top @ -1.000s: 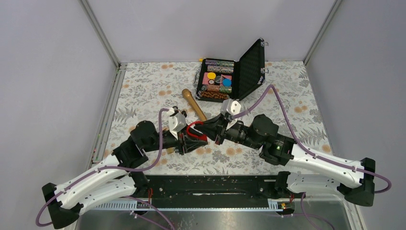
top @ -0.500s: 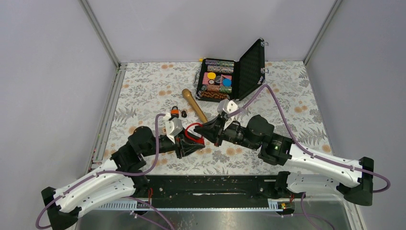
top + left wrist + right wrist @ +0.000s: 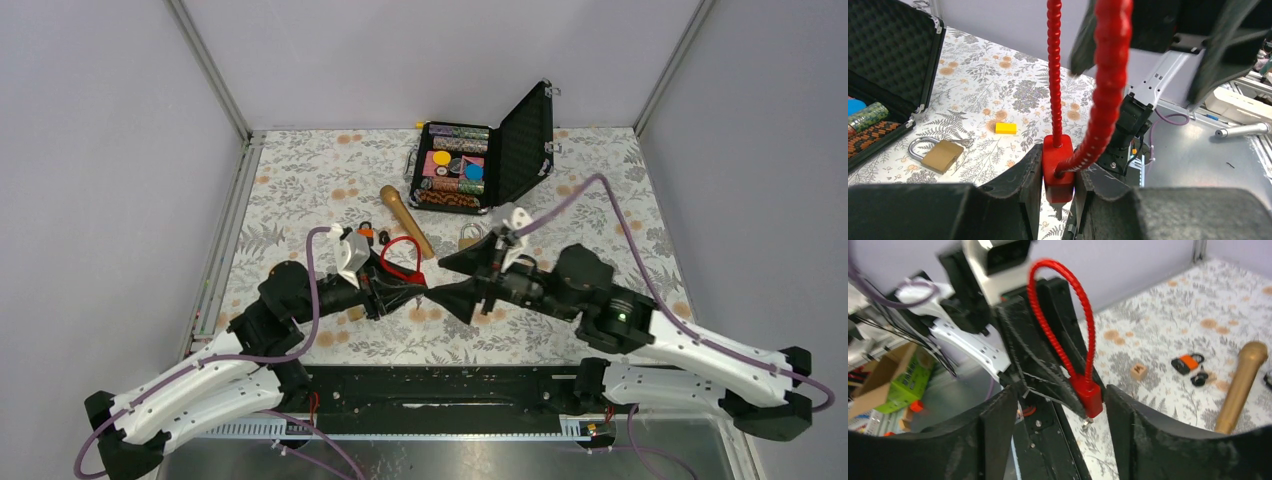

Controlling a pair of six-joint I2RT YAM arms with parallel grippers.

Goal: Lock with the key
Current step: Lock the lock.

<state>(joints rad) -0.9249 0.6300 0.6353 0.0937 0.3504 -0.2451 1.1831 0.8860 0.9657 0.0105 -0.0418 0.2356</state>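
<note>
My left gripper (image 3: pixel 1058 172) is shut on the body of a red cable lock (image 3: pixel 1058 162), whose ribbed red loop rises above the fingers. In the top view that lock (image 3: pixel 410 268) is held over the table's middle. A small metal key end (image 3: pixel 1087 421) pokes out under the lock (image 3: pixel 1089 392). My right gripper (image 3: pixel 1060 392) stands open and holds nothing. It faces the lock from the right, with its fingers on either side and apart from it. In the top view the right gripper (image 3: pixel 447 281) sits just right of the left one (image 3: pixel 412 287).
A brass padlock (image 3: pixel 470 237) lies behind the grippers. An open black case (image 3: pixel 480 160) of coloured chips stands at the back. A wooden handle (image 3: pixel 405 220), small orange padlock (image 3: pixel 366 236), wooden cube (image 3: pixel 1138 371) and yellow block (image 3: pixel 1006 128) lie on the floral cloth.
My right gripper was shut at the lock; it has opened wide and drawn back to the right. The left gripper keeps hold and has shifted the lock slightly back.
</note>
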